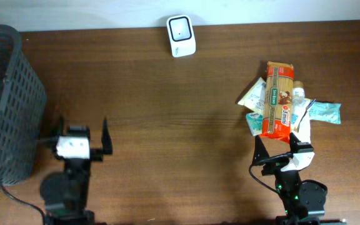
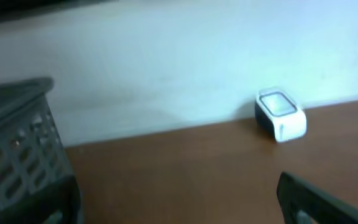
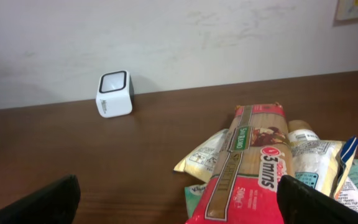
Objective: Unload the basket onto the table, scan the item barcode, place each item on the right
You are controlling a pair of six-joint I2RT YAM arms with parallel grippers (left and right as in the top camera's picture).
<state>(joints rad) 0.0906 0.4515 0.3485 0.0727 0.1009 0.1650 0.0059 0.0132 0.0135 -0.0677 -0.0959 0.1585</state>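
A long red and tan spaghetti pack (image 1: 278, 100) lies on top of a small pile of packets at the right of the brown table; the right wrist view shows it close up (image 3: 247, 168). No barcode shows on it. A white scanner (image 1: 181, 35) stands at the table's far edge, and both wrist views show it (image 2: 280, 114) (image 3: 114, 94). My right gripper (image 1: 282, 140) is open just short of the pack's near end, touching nothing. At the near left, my left gripper (image 1: 83, 132) is open over bare wood with nothing between its fingers.
A dark mesh basket (image 1: 5, 100) stands at the left edge beside the left arm, also in the left wrist view (image 2: 17, 143). A cream pouch (image 1: 255, 94), a teal packet (image 1: 324, 111) and other packets lie under and beside the spaghetti.
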